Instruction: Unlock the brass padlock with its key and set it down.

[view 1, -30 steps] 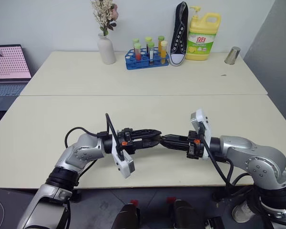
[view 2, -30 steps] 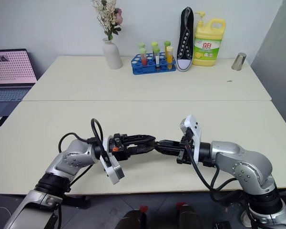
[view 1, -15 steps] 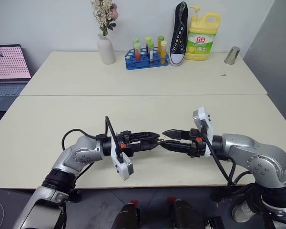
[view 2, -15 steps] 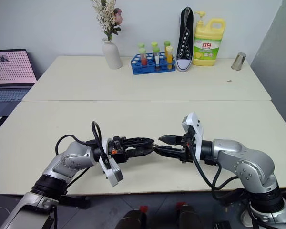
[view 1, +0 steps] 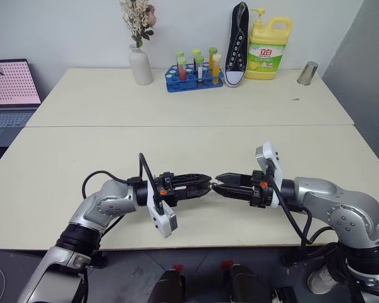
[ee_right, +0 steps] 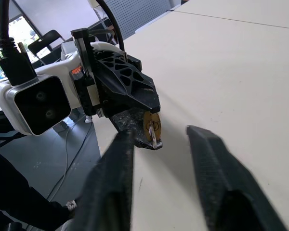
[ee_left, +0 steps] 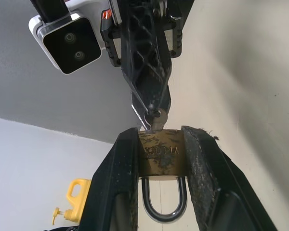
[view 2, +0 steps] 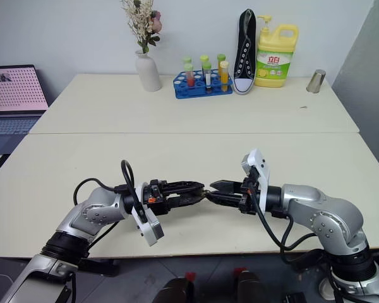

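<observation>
The brass padlock (ee_left: 160, 150) is clamped between the fingers (ee_left: 120, 187) of my left gripper (view 1: 207, 182), its silvery shackle (ee_left: 164, 209) pointing back toward the wrist. The gripper is held level just above the near table. The key (ee_right: 152, 126) sticks out of the padlock's underside, with a small ring hanging from it. My right gripper (view 1: 218, 181) faces the left one tip to tip. In the right wrist view its fingers (ee_right: 120, 159) stand apart on either side of the key without touching it.
The two cream tables (view 1: 177, 145) are bare around the arms. Along the far edge stand a white vase of flowers (view 1: 141, 63), a blue test-tube rack (view 1: 194, 74), a black shoe (view 1: 238, 44), a yellow detergent bottle (view 1: 268, 47) and a metal cup (view 1: 307, 72). A laptop (view 1: 9, 85) sits at the left.
One second ago the right gripper was shut at the padlock's tip. It then opened wide and has now narrowed around the key. The left gripper and the padlock stayed put.
</observation>
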